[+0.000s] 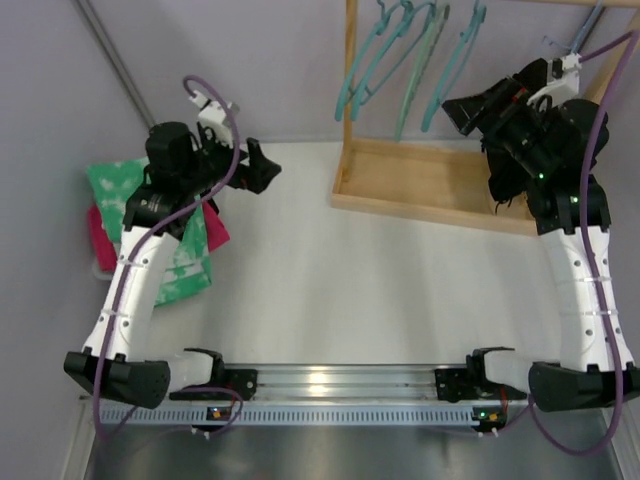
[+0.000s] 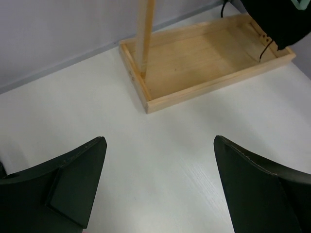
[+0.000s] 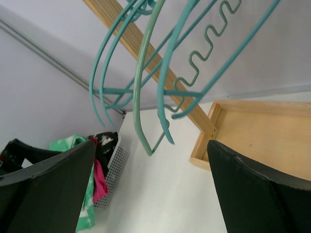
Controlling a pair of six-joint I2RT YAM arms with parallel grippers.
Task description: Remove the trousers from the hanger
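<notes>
The mint-green trousers (image 1: pixel 182 262) with white blotches lie draped over a white basket at the table's left edge, on no hanger; they also show in the right wrist view (image 3: pixel 85 206). Several teal hangers (image 1: pixel 400 55) hang bare from the wooden rack at the back; in the right wrist view the hangers (image 3: pixel 143 82) hang just ahead of my fingers. My left gripper (image 1: pixel 268 168) is open and empty above the table, right of the basket; the left wrist view shows the gripper (image 2: pixel 160 145) over bare table. My right gripper (image 1: pixel 462 112) is open and empty, raised beside the hangers (image 3: pixel 150 145).
A magenta cloth (image 1: pixel 100 235) and a black garment (image 3: pixel 104 143) lie in the white mesh basket (image 3: pixel 114 167). The rack's wooden tray base (image 1: pixel 430 185) and post (image 2: pixel 145 34) stand at the back right. Another black garment (image 1: pixel 505 180) hangs there. A pale-blue wire hanger (image 1: pixel 585 30) hangs far right.
</notes>
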